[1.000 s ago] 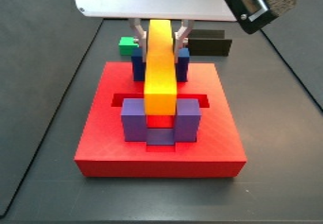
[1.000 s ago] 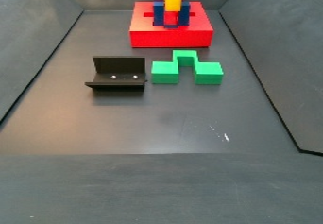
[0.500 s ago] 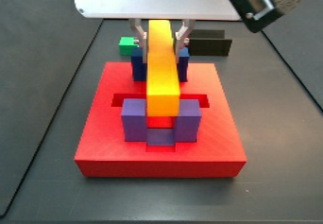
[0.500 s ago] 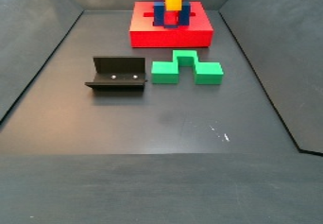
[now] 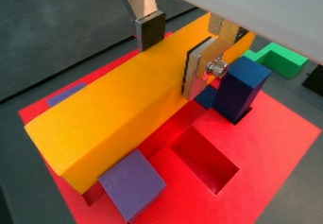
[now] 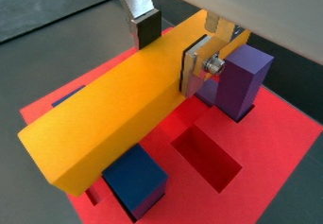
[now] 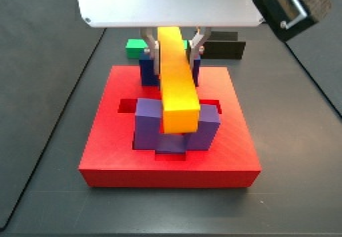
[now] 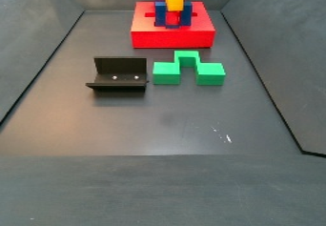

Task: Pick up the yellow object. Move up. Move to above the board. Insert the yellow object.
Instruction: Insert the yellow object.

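Observation:
The yellow object is a long bar lying lengthwise over the red board. Its front end sits at the tops of the two purple posts, and its back part runs between the blue posts. My gripper stands over the bar's back part. In both wrist views the gripper is shut on the yellow object, one pad on each long side. The red board stands at the far end of the floor in a side view.
A green block lies on the dark floor in front of the board, with the fixture beside it. Open recessed slots in the board show beside the bar. Dark sloping walls ring the floor.
The gripper has moved a little with the yellow object. The bar's front end, level with the purple post tops before, now sits further forward.

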You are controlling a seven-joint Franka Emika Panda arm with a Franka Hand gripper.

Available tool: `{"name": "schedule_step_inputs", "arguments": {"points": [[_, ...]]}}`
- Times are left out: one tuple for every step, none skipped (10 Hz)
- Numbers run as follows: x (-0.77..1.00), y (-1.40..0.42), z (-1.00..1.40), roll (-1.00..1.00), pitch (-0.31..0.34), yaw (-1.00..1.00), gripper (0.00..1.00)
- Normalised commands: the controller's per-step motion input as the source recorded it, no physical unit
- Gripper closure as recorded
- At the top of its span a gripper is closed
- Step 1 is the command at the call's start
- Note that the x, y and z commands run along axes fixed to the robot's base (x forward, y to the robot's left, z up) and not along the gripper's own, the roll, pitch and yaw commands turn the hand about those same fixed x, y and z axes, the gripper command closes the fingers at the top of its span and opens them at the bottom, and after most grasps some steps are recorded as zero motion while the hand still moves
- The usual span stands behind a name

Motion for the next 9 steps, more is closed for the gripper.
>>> {"name": "schedule_step_inputs", "arguments": {"points": [[0.03, -0.12, -0.17, 0.08, 0.000, 0.14, 1.00], [0.04, -0.09, -0.15, 0.07, 0.000, 0.13, 1.00], [0.08, 0.00, -0.10, 0.05, 0.000, 0.07, 1.00], [0.13, 0.00, -0.04, 0.03, 0.000, 0.03, 1.00], [0.21, 0.07, -0.01, 0.00, 0.000, 0.02, 1.00], [0.28, 0.15, -0.02, 0.00, 0.010, 0.00, 1.00], [0.22, 0.11, -0.11, 0.02, 0.000, 0.00, 1.00], [0.11, 0.01, -0.23, 0.03, 0.000, 0.00, 1.00], [0.05, 0.00, -0.31, 0.04, 0.000, 0.00, 1.00]]}}
